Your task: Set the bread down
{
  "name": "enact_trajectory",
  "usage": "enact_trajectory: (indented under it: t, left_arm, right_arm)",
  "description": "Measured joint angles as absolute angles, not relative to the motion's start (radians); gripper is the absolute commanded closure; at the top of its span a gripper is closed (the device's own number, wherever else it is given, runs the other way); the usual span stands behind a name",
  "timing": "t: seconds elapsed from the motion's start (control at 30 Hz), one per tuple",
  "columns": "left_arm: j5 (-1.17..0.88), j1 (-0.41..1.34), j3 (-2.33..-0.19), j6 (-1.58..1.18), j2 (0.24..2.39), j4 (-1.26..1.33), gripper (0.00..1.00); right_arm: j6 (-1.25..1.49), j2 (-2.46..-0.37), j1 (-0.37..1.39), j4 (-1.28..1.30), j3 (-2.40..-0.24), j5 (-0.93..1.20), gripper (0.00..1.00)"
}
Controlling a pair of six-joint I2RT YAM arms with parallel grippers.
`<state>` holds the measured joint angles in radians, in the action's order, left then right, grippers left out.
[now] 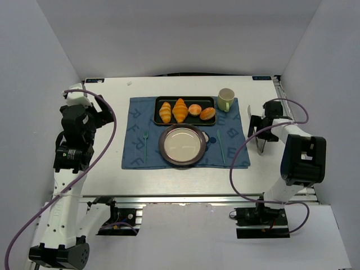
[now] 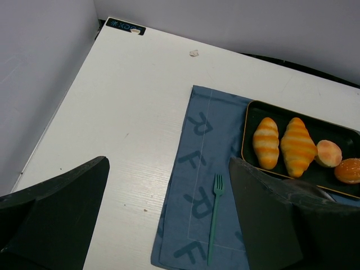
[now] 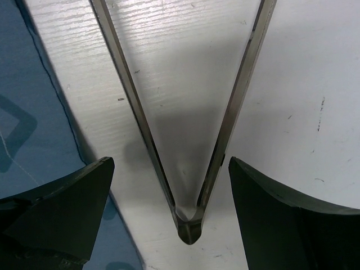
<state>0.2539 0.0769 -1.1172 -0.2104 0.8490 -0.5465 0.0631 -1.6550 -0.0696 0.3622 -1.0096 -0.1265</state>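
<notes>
The bread (image 1: 207,113) is a glossy orange-brown oval roll at the right end of the black tray (image 1: 185,98). It also shows at the right edge of the left wrist view (image 2: 349,170). My left gripper (image 1: 97,115) is open and empty, above the bare table left of the blue mat (image 1: 135,129); in its own view the gripper (image 2: 169,166) has nothing between its jaws. My right gripper (image 1: 260,130) is open and straddles the hinge end of metal tongs (image 3: 190,225) lying on the table right of the mat, without holding them.
Two ridged croissants (image 1: 172,111) and a paler bun (image 1: 194,109) share the tray. A round plate (image 1: 163,145) lies in front of it. A green mug (image 1: 225,99) stands at the back right. A teal fork (image 2: 214,219) lies left of the plate and another teal utensil (image 1: 220,143) right of it.
</notes>
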Motion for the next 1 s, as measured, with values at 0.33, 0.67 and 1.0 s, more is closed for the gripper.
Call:
enact_trajectory:
  t: [0.33,0.67,1.0]
  left_arm:
    - [0.269,0.077,-1.117,-0.210,0.848,-0.562,0.02]
    - [0.271,0.077,-1.117,-0.210,0.848,-0.568,0.02]
    - [0.271,0.077,-1.117,-0.210,0.855,-0.569,0.02]
  right_arm:
    - [0.060,-1.767,-0.094,0.346,-1.053,-0.093,0.11]
    - [0.035,-1.853,-0.137,0.381,-1.167,-0.043,0.11]
    - [0.014,-1.878,-0.156,0.377,-1.201,-0.001,0.17]
